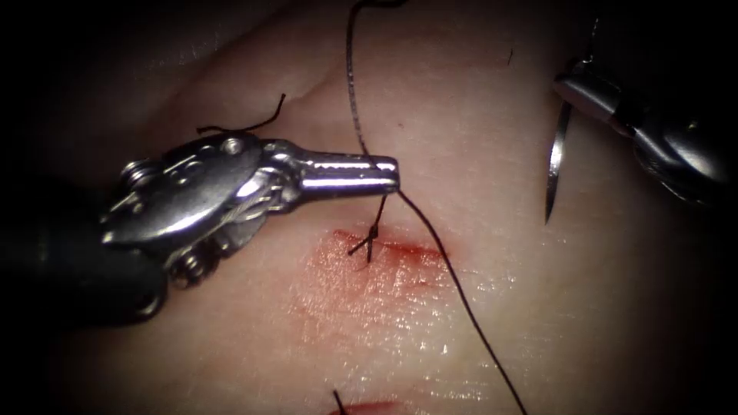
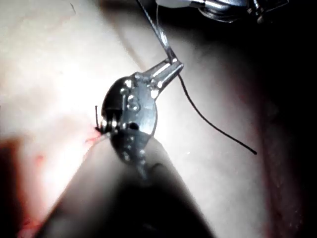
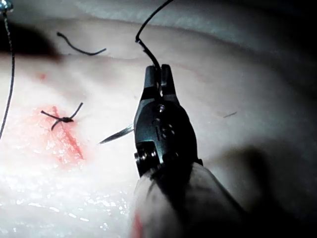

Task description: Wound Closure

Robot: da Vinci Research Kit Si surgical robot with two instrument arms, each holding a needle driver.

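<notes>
**Thread held slack beside a finished knot; needle held free over the tissue**

The left tool (image 1: 388,175) has its jaws closed on the thread (image 1: 453,280), at a spot just above the cut (image 1: 384,250) in the endoscope view. From that grip one run of thread climbs toward the tissue's far edge and another slants down toward its near edge, right of the cut. A tied knot (image 1: 370,234) with short tails sits on the cut directly under the jaw tips, ringed by red fluid (image 1: 361,284) on the tissue (image 1: 492,115). A loose cut end of thread (image 1: 246,123) lies on the tissue behind the left tool.

The right tool (image 1: 573,86) grips the needle (image 1: 555,165) near its blunt end, jaws closed on it. The needle hangs with its point down, well to the right of the cut, and is not in the tissue; whether the point touches the surface cannot be told.

Risks, as I judge them: a hard pull by the left jaws would only draw the loose thread along, since it is not joined to the knot. The serrated jaws may fray the thread where they pinch. The needle's free point could prick the tissue if the right tool drops. The long run of thread could snag on either tool.
</notes>
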